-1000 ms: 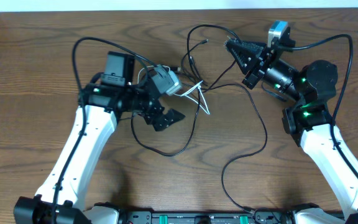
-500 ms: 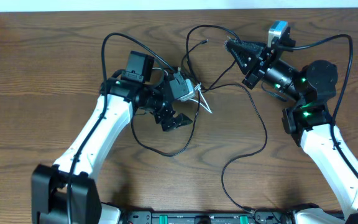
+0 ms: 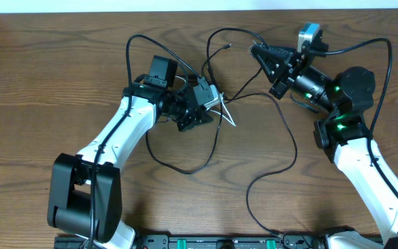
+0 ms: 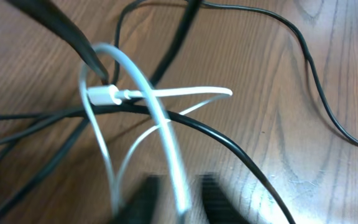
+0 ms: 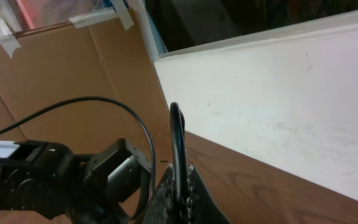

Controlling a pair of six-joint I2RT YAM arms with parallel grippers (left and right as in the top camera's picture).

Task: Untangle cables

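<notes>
We see the cables point(image 3: 225, 114) knotted at the middle of the table point(image 3: 40, 83), between the two grippers. Several black ones cross over a white cable point(image 4: 164, 124). The left gripper point(image 4: 179, 200) sits low over the knot, and the white cable runs between its blurred fingers point(image 4: 143, 198) — we cannot tell whether they pinch it or merely flank it. The plug point(image 4: 106, 95) of the white cable lies just beyond, against a black strand. The right gripper point(image 5: 179, 186) is clenched on a black cable point(image 5: 176, 140) at the far side of the table — a long black loop point(image 3: 294, 142) trails toward the near edge.
</notes>
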